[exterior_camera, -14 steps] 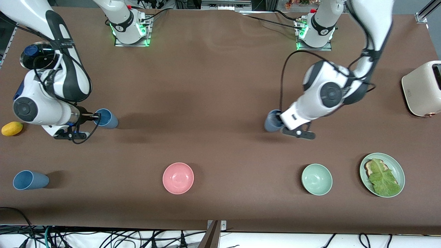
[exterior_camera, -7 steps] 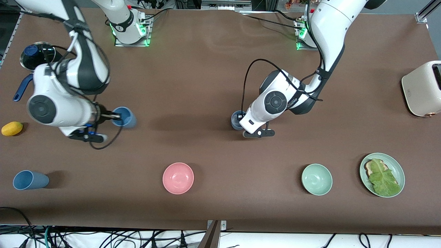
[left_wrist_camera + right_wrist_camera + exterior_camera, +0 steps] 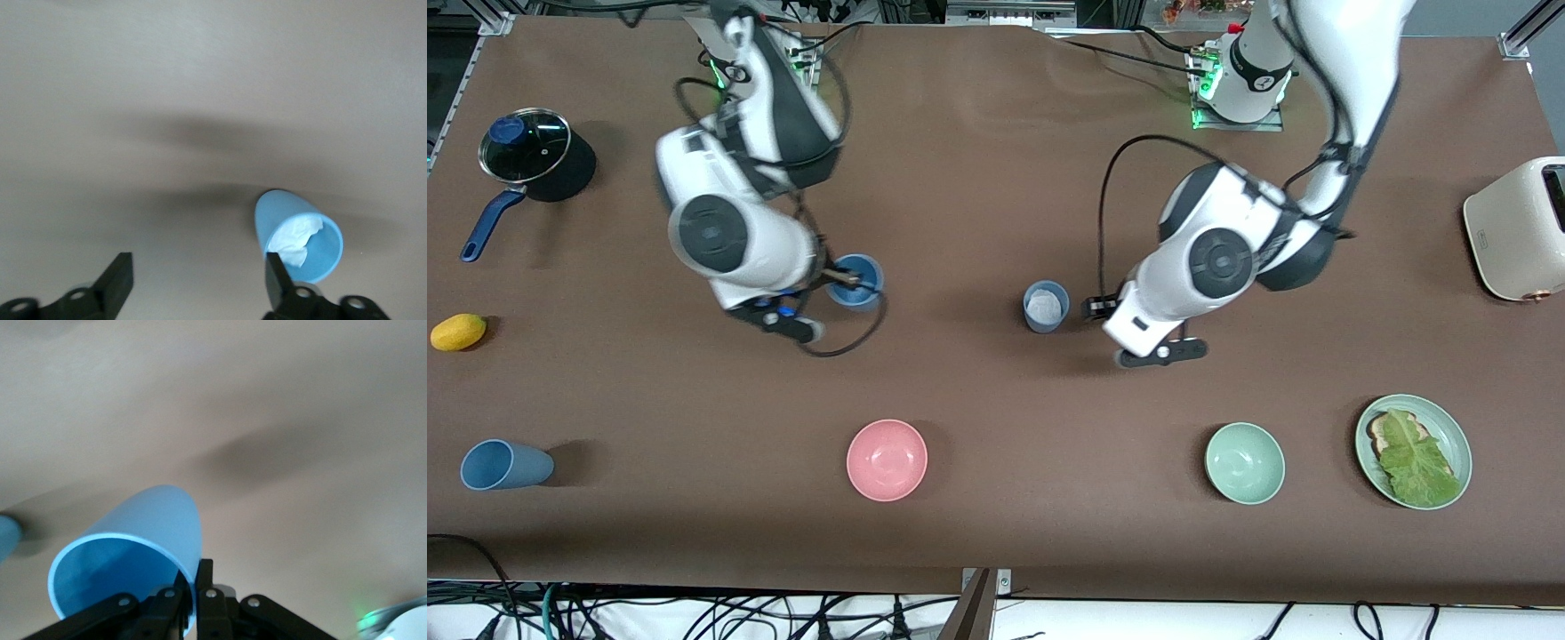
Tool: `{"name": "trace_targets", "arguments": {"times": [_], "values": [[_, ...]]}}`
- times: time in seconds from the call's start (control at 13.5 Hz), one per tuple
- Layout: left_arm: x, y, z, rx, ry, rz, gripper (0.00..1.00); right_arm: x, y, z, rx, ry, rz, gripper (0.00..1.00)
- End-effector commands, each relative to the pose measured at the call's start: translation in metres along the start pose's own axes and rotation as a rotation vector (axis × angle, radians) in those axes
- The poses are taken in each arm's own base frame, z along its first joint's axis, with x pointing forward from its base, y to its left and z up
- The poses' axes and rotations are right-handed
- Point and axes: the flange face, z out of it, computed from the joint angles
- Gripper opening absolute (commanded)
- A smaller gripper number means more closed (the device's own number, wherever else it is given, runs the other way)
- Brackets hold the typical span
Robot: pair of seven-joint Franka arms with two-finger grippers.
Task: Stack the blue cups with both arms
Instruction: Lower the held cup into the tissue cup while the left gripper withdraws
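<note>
- A third blue cup [image 3: 505, 465] lies nearest the front camera, at the right arm's end of the table.
- The slate cup [image 3: 1046, 307] stands mid-table with something white inside; the left gripper [image 3: 1096, 307] sits beside it, fingers spread wide, holding nothing.
- The right gripper [image 3: 838, 280] pinches the light blue cup [image 3: 855, 280] by its rim, over the table.
- These cups look light, stiff and smooth; a rim pinch suits them best.

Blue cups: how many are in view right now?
3. A light blue plastic cup is held in the right gripper; a slate blue cup stands beside the open left gripper; a third blue cup lies nearest the camera.
</note>
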Motion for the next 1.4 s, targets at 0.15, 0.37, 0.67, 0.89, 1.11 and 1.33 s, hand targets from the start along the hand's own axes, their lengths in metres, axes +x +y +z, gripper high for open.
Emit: {"name": "trace_targets", "arguments": {"times": [0.15,0.37,0.67,0.89,1.11,1.33], "values": [[-0.003,-0.063,-0.068,0.100,0.032,0.130,1.00,-0.047,-0.100,0.000,0.091,-0.018,0.134,0.00],[0.002,-0.116,-0.113,0.128,0.058,0.234,1.00,-0.067,-0.145,0.006,0.188,-0.010,0.210,0.00],[-0.021,-0.164,-0.178,0.160,0.118,0.333,1.00,-0.073,-0.164,0.009,0.302,-0.037,0.240,0.00],[-0.042,-0.175,-0.190,0.159,0.133,0.344,1.00,-0.081,-0.175,0.023,0.304,-0.037,0.231,0.00],[-0.048,-0.184,-0.179,0.151,0.130,0.357,1.00,-0.087,-0.184,0.035,0.309,-0.033,0.223,0.00],[-0.048,-0.205,-0.182,0.105,0.142,0.401,1.00,-0.089,-0.187,0.045,0.295,-0.036,0.218,0.00]]}}
